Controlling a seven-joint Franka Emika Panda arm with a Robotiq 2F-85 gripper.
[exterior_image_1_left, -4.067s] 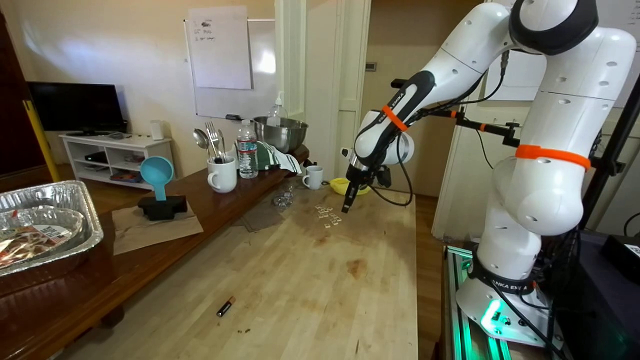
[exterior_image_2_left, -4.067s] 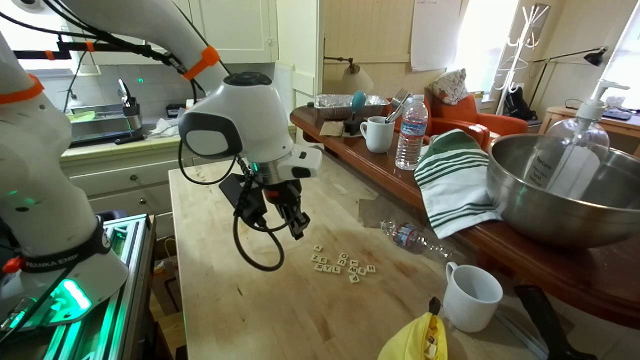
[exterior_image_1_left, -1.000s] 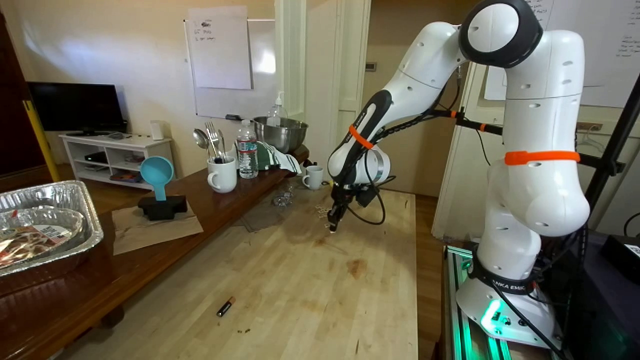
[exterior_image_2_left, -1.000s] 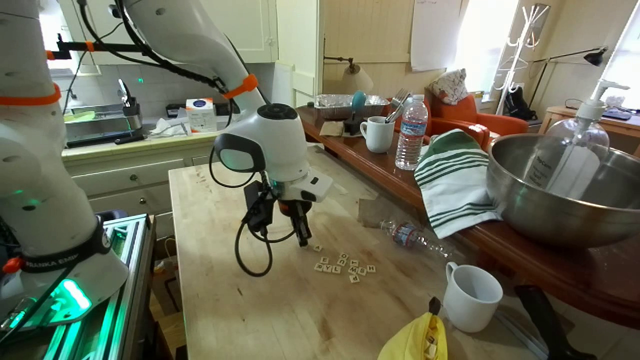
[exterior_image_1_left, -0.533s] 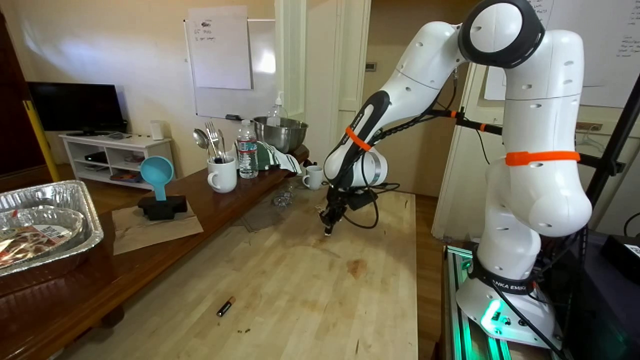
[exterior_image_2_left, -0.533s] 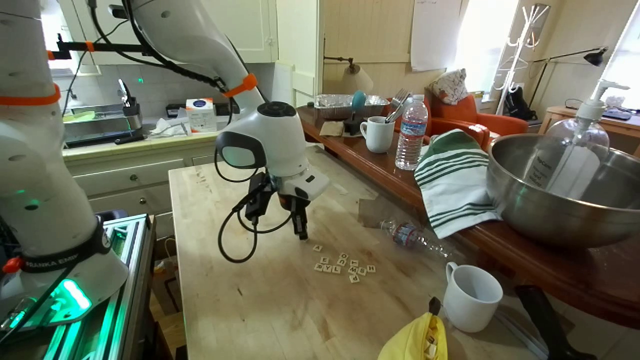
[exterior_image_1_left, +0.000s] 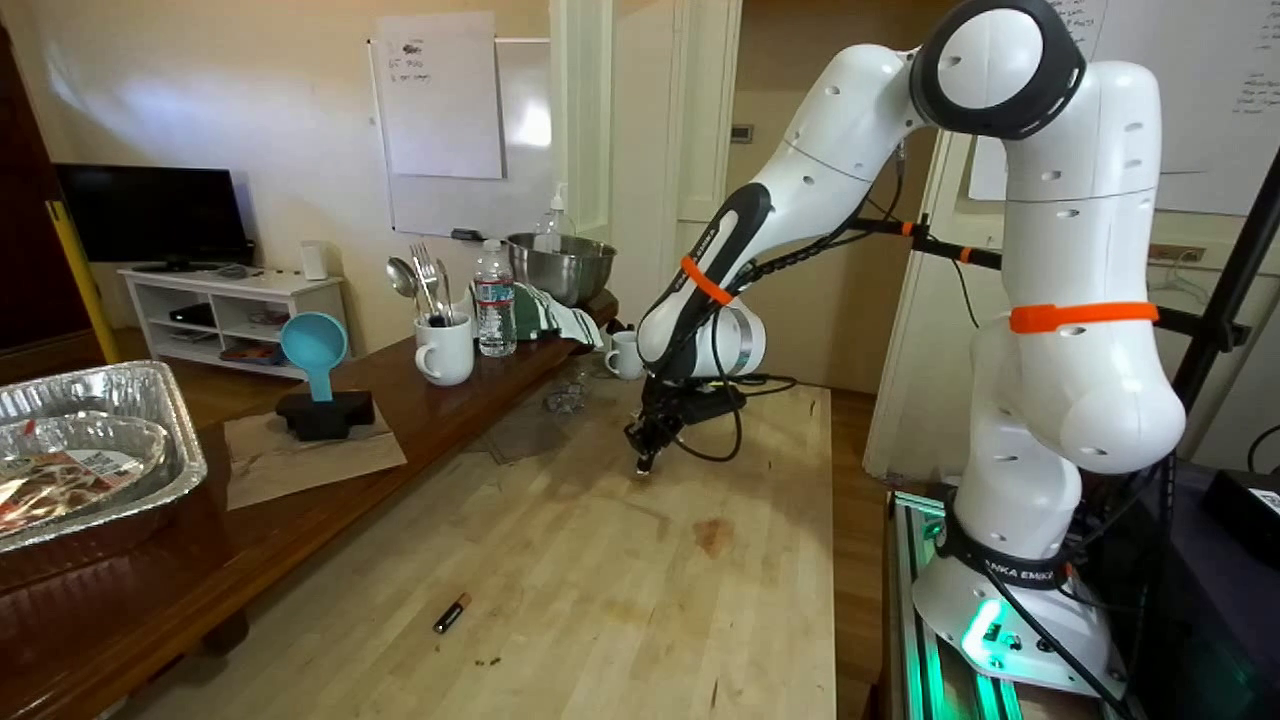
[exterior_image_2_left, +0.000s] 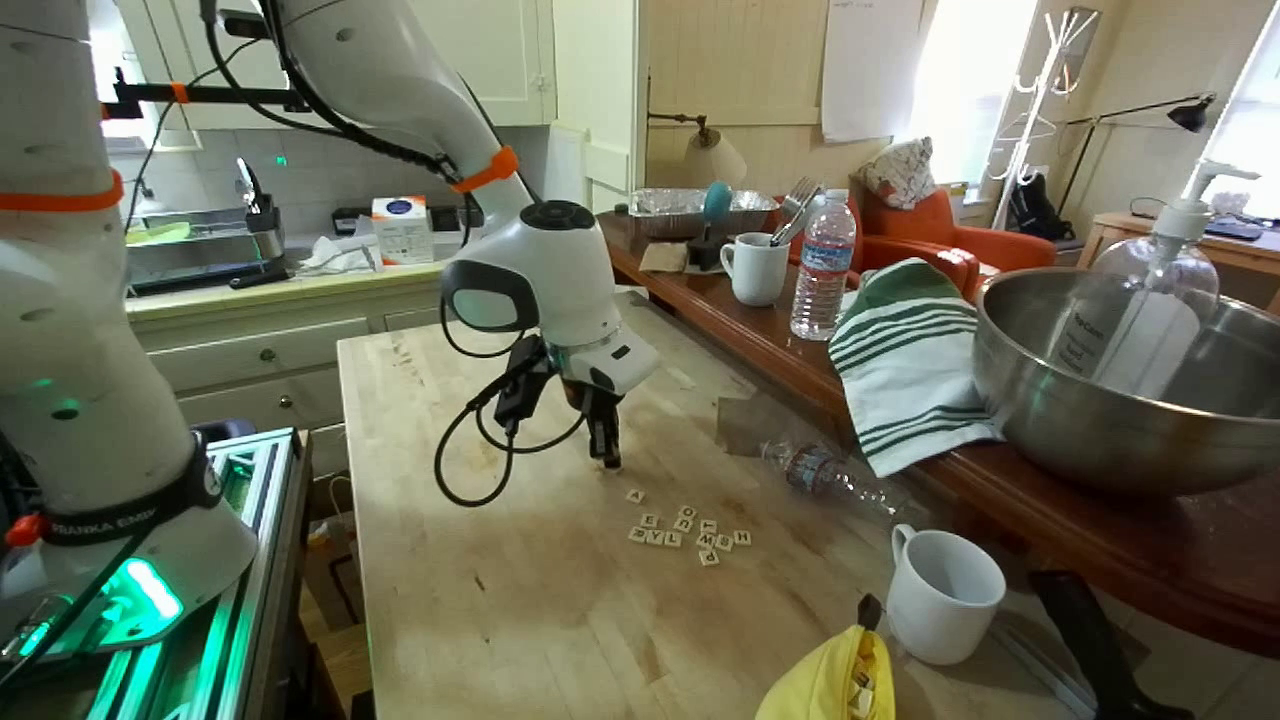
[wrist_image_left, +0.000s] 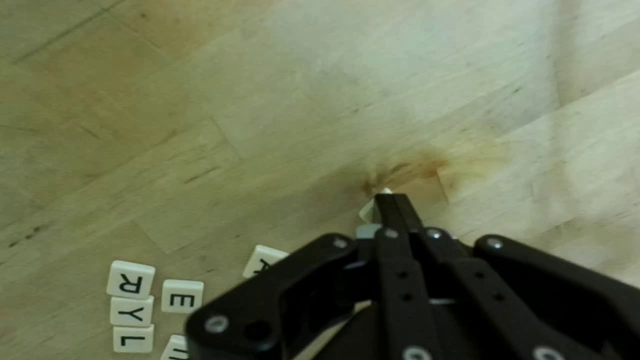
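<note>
Holds the gripper (wrist_image_left: 393, 198) closed and empty at a half-hidden letter tile (wrist_image_left: 368, 212) on the wooden tabletop (wrist_image_left: 280, 110); sits, tile and all, farther from the E tile (wrist_image_left: 182, 296) than a second ago. Suggests pushing, not lifting.

A pale wooden desk (exterior_image_2_left: 560, 620) carries clustered small square cream letter tiles (exterior_image_2_left: 684, 524). From these, in an exterior view: a clear plastic bottle (exterior_image_2_left: 815, 470) lying at two o'clock, a white cylindrical mug (exterior_image_2_left: 942, 602) past three, a yellow zip pouch (exterior_image_2_left: 815, 680) past four, another tile (wrist_image_left: 368, 212) at ten. In an exterior view, a black-and-copper cylindrical battery (exterior_image_1_left: 452, 612) lies past eight from a brown stain (exterior_image_1_left: 713, 537)
</note>
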